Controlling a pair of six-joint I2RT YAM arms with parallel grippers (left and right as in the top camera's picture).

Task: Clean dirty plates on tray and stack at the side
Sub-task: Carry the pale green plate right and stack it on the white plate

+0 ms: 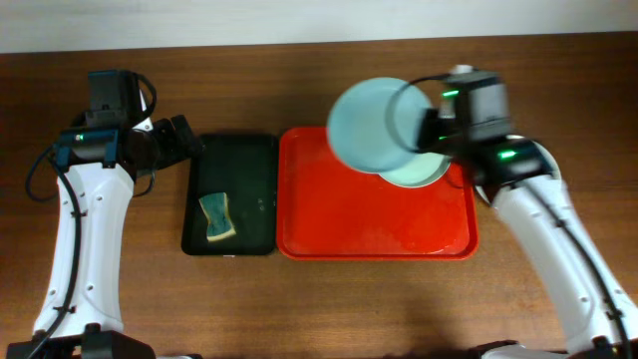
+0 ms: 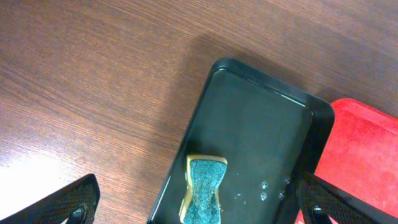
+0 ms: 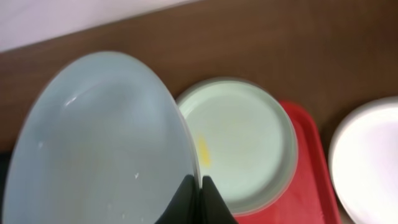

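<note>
Wooden table (image 1: 299,309), sponge (image 1: 216,217) in black tray (image 1: 254,160), left hand (image 1: 189,142) spread, right hand (image 3: 198,199) pinching plate (image 3: 99,143)

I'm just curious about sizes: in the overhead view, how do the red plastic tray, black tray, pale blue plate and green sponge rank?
1. Red rectangular plastic tray
2. Black rectangular tray
3. Pale blue round plate, lifted nearer the camera, so it looks oversized
4. Green sponge

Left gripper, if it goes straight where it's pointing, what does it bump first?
Probably the floor of the black tray, behind the sponge; it lies right between the fingers of the open left gripper. Depth is unclear, so the sponge could come first.
</note>
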